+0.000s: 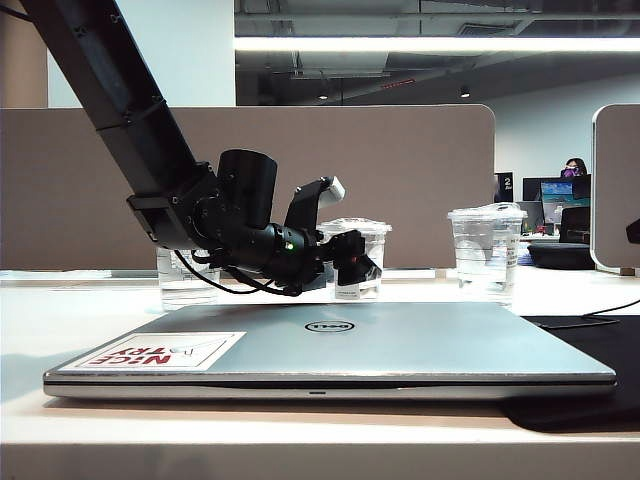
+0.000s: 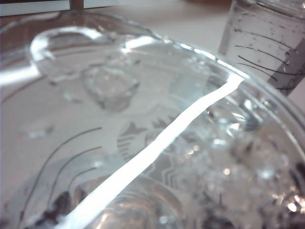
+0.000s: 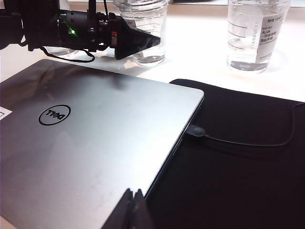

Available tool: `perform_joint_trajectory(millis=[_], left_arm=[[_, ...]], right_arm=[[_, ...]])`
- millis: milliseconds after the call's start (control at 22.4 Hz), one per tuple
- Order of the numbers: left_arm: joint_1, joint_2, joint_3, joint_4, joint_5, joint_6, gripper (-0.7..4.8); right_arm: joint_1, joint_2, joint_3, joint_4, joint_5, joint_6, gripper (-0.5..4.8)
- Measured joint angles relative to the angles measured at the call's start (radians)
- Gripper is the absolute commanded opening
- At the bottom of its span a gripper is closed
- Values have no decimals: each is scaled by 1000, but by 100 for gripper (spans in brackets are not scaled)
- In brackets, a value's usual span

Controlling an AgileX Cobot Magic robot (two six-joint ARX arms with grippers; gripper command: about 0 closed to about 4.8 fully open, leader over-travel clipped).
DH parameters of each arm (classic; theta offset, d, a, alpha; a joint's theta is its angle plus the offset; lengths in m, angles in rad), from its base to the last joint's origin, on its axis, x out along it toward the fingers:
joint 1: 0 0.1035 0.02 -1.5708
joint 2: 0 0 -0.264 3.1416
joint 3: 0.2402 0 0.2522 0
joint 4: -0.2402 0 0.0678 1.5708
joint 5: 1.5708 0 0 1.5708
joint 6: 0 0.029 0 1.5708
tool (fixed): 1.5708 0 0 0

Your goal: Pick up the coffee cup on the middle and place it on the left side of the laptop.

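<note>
- Left gripper [image 1: 350, 262]: at the coffee cup [image 1: 357, 257], mid surface, behind the laptop [image 1: 330, 345]. Fingers [image 1: 357, 270] either side of cup; can't tell if gripping yet. Cup stands on the surface [image 1: 60, 330].
- Left wrist view: cup lid fills frame, v. close.
- Right gripper [image 3: 132, 210]: off to laptop's right, fingers together, holding nothing.
- Other clear cups: one left [image 1: 180, 280], one right [image 1: 487, 250].
- Black mat [image 3: 248, 167] beside laptop.
</note>
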Motion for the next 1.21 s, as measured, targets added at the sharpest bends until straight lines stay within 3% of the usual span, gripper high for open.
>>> perform_joint_trajectory(millis=[224, 402, 716, 984, 1207], left_arm=[[0, 0, 0, 0, 8, 0, 308], [0, -23, 0, -24, 71, 0, 309], [16, -187, -20, -55, 112, 8, 310], [48, -439, -262, -26, 109, 32, 319], [121, -748, -634, 42, 47, 35, 318]], right_arm=[[0, 0, 0, 0, 0, 0, -5], [0, 0, 0, 0, 0, 0, -5], [0, 0, 0, 0, 0, 0, -5], [0, 0, 0, 0, 0, 0, -5], [0, 0, 0, 0, 0, 0, -5]])
